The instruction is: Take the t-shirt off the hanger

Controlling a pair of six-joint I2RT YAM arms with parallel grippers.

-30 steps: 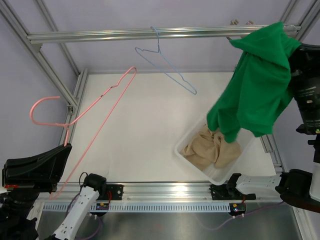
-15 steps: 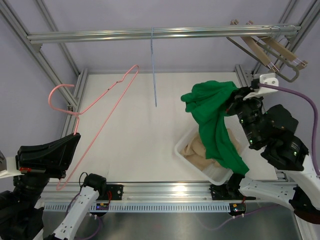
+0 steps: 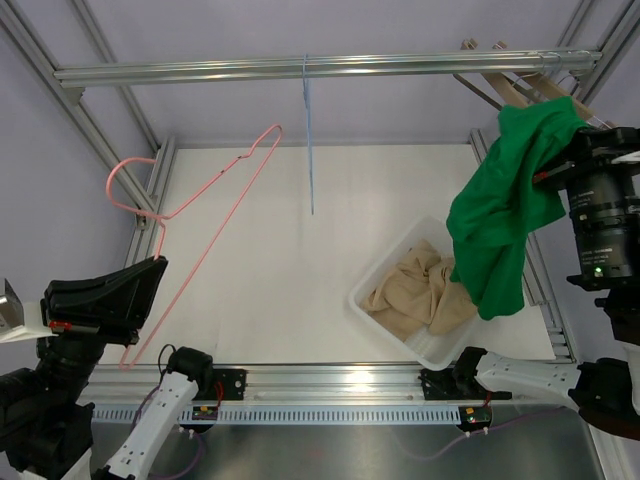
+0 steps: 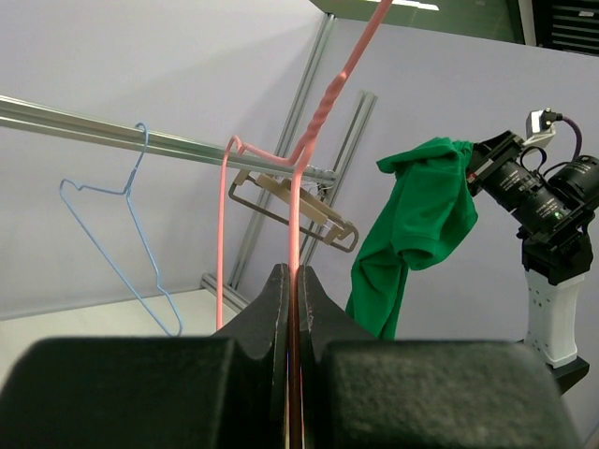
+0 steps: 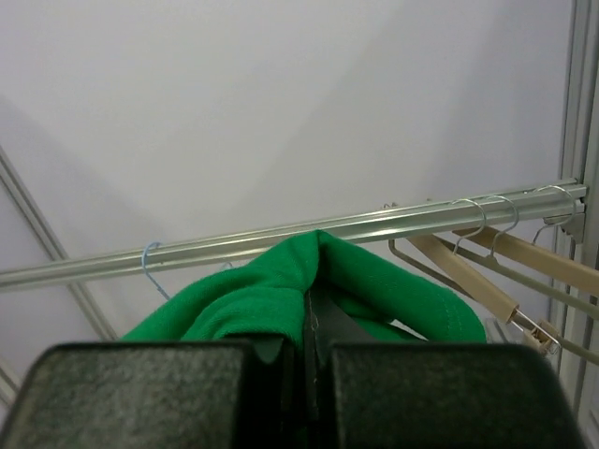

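The green t-shirt hangs free from my right gripper, which is shut on it, high at the right over the white bin's far side. In the right wrist view the cloth drapes over my shut fingers. The pink hanger is bare; my left gripper is shut on its wire at the left. In the left wrist view the pink wire runs up from between my shut jaws, and the green shirt shows far right.
A white bin at front right holds a beige garment. A blue wire hanger hangs on the metal rail. Wooden hangers hang at the rail's right end. Frame posts stand at the table's sides.
My right gripper swung the green shirt down over the bin, then moved it back to the right. My left gripper moved the pink hanger slightly right. The blue hanger turned edge-on.
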